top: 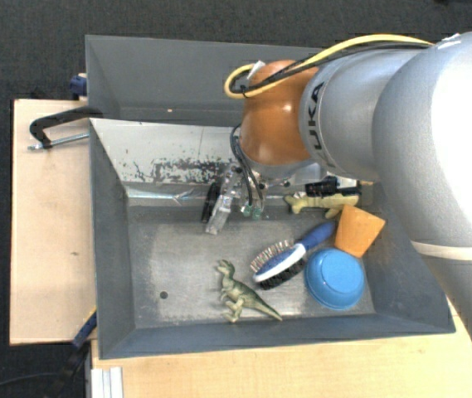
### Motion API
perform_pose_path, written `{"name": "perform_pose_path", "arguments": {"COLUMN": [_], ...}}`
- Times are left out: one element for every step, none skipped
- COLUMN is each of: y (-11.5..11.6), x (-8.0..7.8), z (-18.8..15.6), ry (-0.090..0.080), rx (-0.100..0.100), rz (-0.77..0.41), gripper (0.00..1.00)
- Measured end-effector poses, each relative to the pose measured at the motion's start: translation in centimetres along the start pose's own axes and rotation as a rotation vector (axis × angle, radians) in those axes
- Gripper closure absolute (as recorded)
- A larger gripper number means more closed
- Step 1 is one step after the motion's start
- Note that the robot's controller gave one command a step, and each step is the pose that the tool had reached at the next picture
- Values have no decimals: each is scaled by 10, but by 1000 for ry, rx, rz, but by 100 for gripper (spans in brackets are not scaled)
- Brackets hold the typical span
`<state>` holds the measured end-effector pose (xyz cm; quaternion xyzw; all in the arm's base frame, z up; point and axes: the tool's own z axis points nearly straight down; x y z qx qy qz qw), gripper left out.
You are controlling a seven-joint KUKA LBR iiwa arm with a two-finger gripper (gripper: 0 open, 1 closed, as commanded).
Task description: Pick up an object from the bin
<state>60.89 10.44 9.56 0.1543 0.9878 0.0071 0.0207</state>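
**Ana:** Where is the pincer (pixel 219 206) now?

**Ben:** We see it close to the back wall of the grey bin (pixel 109 239), about halfway along that wall. It hangs low over a bare bit of the bin floor.

**Ana:** Is it open or closed?

**Ben:** We cannot tell. From up here it is just a dark and silvery lump.

**Ana:** What is the big thing above it?

**Ben:** That is the silver arm (pixel 401 114). It comes in from the right. It has an orange cover (pixel 269 127) near the end, and a yellow cable (pixel 360 44) loops over the top.

**Ana:** Which things are near the pincer?

**Ben:** Just to its right, by the back wall, we see a small yellow and black thing (pixel 323 199). We cannot tell what it is. Nearer the front and to the right lies a brush (pixel 285 261) with a blue handle and black bristles. The pincer touches neither of them.

**Ana:** And the other things?

**Ben:** They all sit on the right and front side of the bin. An orange block (pixel 358 230) lies by the tip of the brush handle. A round blue cup (pixel 335 278) sits right in front of the block, just beside the brush. A green dinosaur (pixel 240 291) lies on its side near the front wall, left of the brush.

**Ana:** So where is the thing to pick?

**Ben:** We cannot say which one it is. The left part of the floor is bare grey metal.
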Motion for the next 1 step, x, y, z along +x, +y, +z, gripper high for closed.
{"name": "perform_pose_path", "arguments": {"y": [1], "x": [8], "z": [-120], "ry": [30], "rx": [8], "rz": [-414], "gripper": [100]}}
